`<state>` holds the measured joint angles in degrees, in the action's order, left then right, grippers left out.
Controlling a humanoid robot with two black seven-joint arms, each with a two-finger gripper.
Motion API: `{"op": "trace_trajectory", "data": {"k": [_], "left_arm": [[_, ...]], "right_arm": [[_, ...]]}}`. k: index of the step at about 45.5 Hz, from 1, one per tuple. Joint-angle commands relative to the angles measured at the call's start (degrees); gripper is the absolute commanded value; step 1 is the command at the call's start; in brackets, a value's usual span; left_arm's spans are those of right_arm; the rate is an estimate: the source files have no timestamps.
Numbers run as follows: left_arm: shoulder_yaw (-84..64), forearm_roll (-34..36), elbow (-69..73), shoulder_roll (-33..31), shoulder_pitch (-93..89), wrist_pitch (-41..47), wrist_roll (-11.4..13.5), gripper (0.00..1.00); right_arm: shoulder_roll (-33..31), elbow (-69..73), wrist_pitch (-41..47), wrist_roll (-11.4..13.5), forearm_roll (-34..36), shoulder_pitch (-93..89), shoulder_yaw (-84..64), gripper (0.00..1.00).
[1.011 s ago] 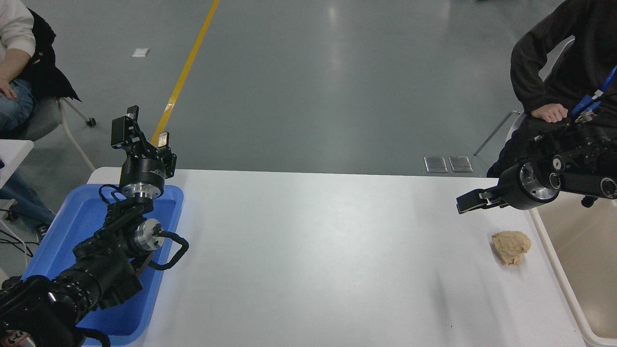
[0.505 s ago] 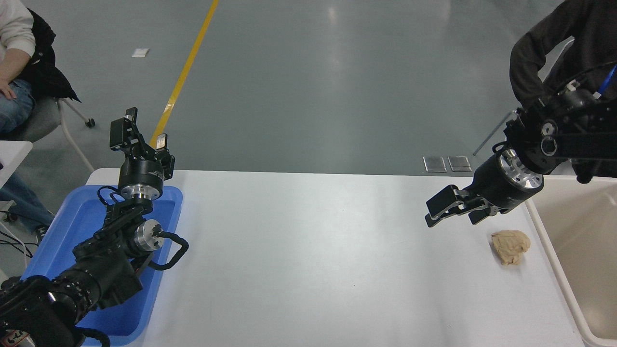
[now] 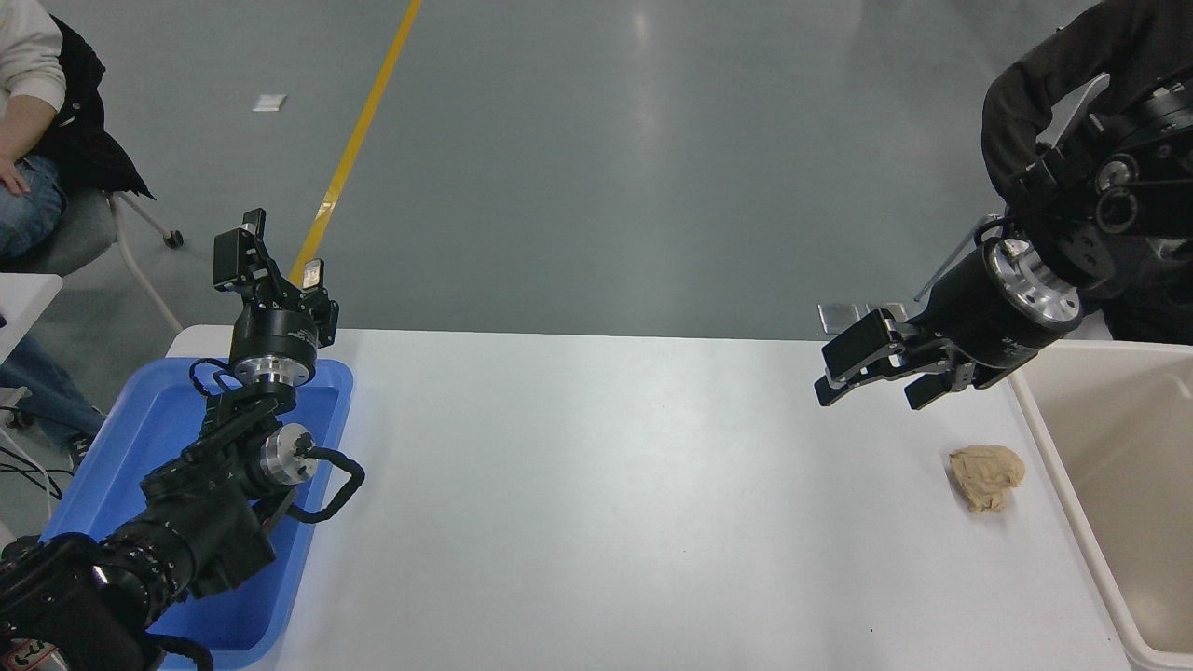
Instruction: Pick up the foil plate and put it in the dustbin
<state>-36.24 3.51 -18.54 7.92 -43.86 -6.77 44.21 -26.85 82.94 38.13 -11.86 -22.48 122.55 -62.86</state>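
Jaws of the right gripper (image 3: 871,373) parted, holding nothing, hanging above the worktop (image 3: 606,485) beside the bin's (image 3: 1062,466) left wall, pointing away from it. Tan wad (image 3: 986,476) lies on the worktop below the gripper, just beside that wall. No foil plate in sight; cannot tell whether it sits inside the bin, most of which is cut off at the frame edge. Left gripper (image 3: 270,261) parked, jaws parted, over the blue tray (image 3: 112,466), well apart from the bin. Person sits behind the bin, close to the right arm.

Risk, as judged: with no plate visible, a grab here could take the wad instead; a wide swing could brush the person.
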Motion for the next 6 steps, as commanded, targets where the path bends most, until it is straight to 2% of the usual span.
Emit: {"op": "trace_trajectory", "data": {"k": [1, 6], "left_arm": [[0.0, 0.0, 0.0, 0.0, 0.0, 0.0, 0.0, 1.00], [0.0, 0.0, 0.0, 0.0, 0.0, 0.0, 0.0, 1.00]], "right_arm": [[1.3, 0.1, -1.2, 0.0, 0.7, 0.8, -2.0, 1.00], [1.2, 0.1, -1.1, -0.4, 0.6, 0.8, -2.0, 1.00]]}}
